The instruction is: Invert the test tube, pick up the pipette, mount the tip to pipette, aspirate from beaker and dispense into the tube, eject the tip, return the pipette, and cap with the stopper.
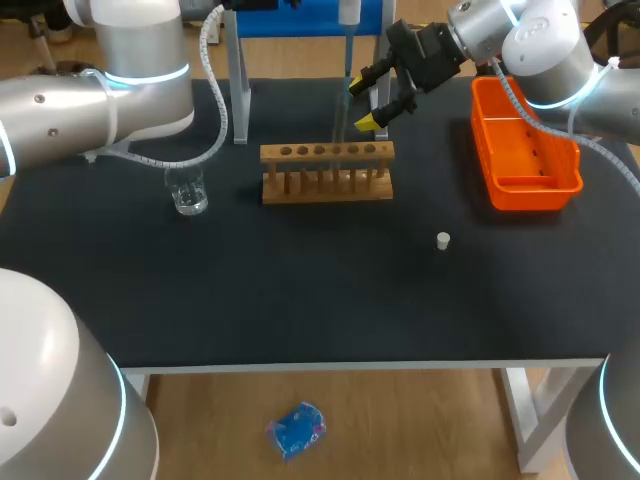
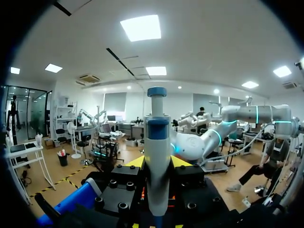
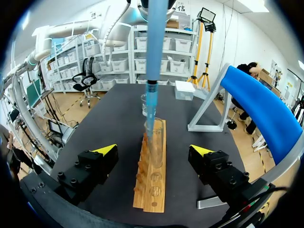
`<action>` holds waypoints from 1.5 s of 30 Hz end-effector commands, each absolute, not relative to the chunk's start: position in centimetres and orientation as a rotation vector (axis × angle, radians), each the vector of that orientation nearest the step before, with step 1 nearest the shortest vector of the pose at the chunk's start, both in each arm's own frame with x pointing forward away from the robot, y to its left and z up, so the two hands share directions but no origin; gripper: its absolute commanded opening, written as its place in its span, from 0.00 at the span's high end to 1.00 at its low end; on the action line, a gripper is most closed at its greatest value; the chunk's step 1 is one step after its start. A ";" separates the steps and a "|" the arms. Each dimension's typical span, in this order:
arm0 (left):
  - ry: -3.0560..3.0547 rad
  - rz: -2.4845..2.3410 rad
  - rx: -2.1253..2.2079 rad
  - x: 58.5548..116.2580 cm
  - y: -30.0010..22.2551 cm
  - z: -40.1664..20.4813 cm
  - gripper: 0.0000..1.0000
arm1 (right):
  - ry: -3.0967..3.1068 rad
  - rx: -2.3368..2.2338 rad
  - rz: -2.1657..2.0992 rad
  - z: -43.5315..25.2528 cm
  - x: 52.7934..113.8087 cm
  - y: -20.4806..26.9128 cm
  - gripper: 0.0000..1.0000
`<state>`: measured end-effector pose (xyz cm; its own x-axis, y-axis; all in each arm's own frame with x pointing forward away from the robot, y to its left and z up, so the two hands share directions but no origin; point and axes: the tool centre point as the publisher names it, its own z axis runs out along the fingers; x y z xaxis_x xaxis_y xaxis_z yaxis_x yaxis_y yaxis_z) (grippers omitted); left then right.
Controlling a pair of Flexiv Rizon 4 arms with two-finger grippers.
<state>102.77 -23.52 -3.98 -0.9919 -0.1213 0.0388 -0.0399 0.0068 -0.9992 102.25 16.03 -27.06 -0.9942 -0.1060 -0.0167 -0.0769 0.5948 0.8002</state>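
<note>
A wooden rack (image 1: pixel 327 170) stands mid-table with a clear test tube (image 1: pixel 338 140) upright in it. My left gripper (image 2: pixel 156 164) is shut on the white-and-blue pipette (image 2: pixel 156 152), held upright above the rack. In the right wrist view the pipette's blue shaft (image 3: pixel 154 47) comes down with its tip inside the mouth of the test tube (image 3: pixel 155 142). My right gripper (image 1: pixel 380 100) hangs open just behind the rack's right part; its fingers open toward the tube without touching it. A glass beaker (image 1: pixel 188 190) stands left of the rack. The small white stopper (image 1: pixel 443 240) lies on the mat to the front right.
An orange bin (image 1: pixel 525 150) sits at the right of the table. A blue-and-white stand (image 1: pixel 240 90) rises behind the rack. A small white box (image 3: pixel 184 90) rests near the stand's foot.
</note>
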 end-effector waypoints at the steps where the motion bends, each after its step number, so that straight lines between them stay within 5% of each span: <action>1: 2.166 -2.166 -0.177 102.8 -23.6 -4.0 1.00 | -2.775 0.162 -1.385 -27.0 102.3 16.0 0.00; 45: 2.127 -2.071 -0.231 102.4 -22.4 -4.7 1.00 | -2.775 0.162 -1.385 -27.0 102.3 16.0 0.00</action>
